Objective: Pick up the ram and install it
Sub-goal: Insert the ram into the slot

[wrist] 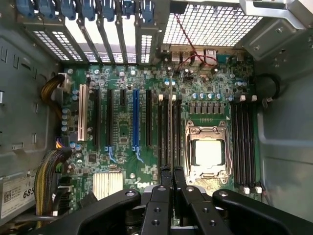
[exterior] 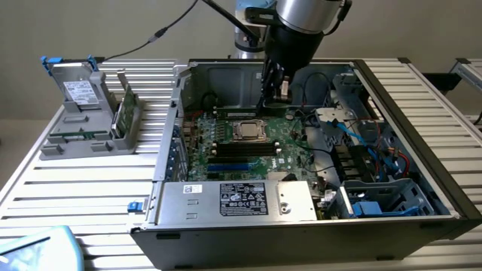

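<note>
a: wrist view first: inside the case [wrist: 19,98], on the board [wrist: 117,147], where's the ram [wrist: 169,127]?
b: in line with the pincer [wrist: 172,170], edge-on, its length along the slots [wrist: 160,132] beside the cpu [wrist: 208,152].
a: pincer?
b: almost closed, gripping the ram, thin edge between its tips.

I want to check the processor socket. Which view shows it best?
The wrist view: the processor socket faces the camera squarely, nothing covering it. The exterior view shows it at a slant, also uncovered.
</note>
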{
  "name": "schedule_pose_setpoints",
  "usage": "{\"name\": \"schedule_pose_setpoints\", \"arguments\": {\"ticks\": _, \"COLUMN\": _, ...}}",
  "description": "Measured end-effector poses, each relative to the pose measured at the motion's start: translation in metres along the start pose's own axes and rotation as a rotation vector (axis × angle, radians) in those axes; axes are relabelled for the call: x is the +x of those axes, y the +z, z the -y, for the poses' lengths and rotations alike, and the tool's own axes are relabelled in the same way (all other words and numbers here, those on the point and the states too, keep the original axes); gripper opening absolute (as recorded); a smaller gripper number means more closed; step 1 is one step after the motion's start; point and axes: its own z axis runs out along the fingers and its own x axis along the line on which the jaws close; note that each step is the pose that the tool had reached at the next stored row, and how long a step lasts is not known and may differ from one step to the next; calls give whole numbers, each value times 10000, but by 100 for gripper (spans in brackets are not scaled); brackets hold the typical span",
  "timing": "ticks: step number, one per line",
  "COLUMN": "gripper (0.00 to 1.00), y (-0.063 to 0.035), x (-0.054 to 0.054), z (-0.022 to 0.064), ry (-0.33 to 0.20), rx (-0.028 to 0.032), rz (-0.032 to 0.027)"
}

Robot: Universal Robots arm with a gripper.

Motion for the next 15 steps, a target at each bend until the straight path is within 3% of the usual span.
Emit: {"name": "schedule_pose_setpoints", "arguments": {"ticks": 15, "gripper": 13, "y": 267, "x": 25, "z": 50, "ry": 0, "rx": 0, "rz": 1}}
